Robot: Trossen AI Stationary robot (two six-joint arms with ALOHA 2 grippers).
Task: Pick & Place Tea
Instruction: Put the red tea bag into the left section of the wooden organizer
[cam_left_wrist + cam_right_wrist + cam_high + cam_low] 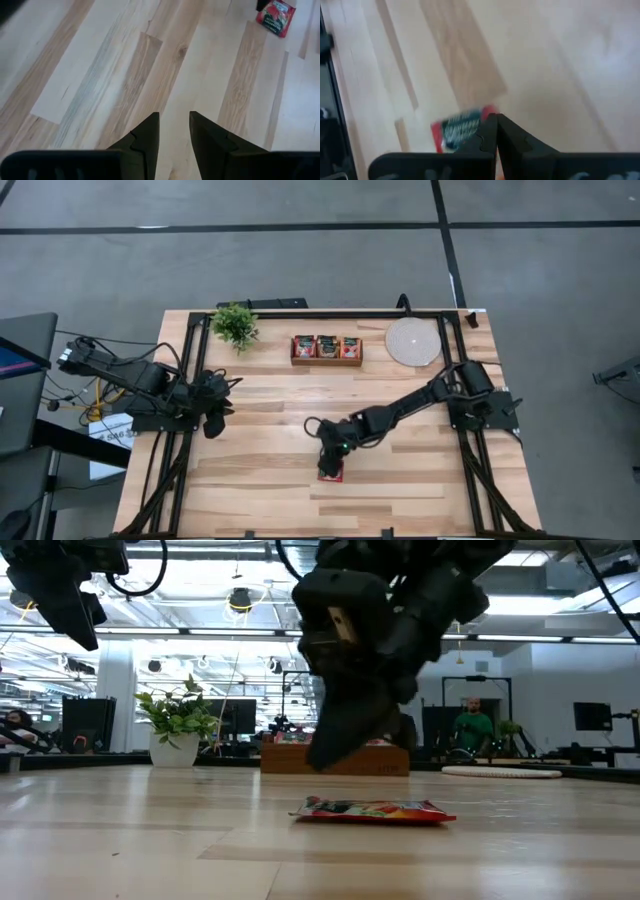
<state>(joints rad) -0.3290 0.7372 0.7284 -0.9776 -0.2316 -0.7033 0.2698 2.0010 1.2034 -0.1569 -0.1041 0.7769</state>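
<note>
A red tea packet lies flat on the wooden table near its middle, toward the near edge; the low view shows it as the packet, and it is blurred in the right wrist view. My right gripper hangs just above the packet's far end, fingers shut with nothing between them. In the low view a gap shows between its tips and the packet. My left gripper waits over the table's left side, fingers open, with the packet far off.
At the far edge stand a wooden tray with three tea packets, a small potted plant to its left and a round pale disc to its right. Black frame rails run along both table sides. A person stands in the room behind.
</note>
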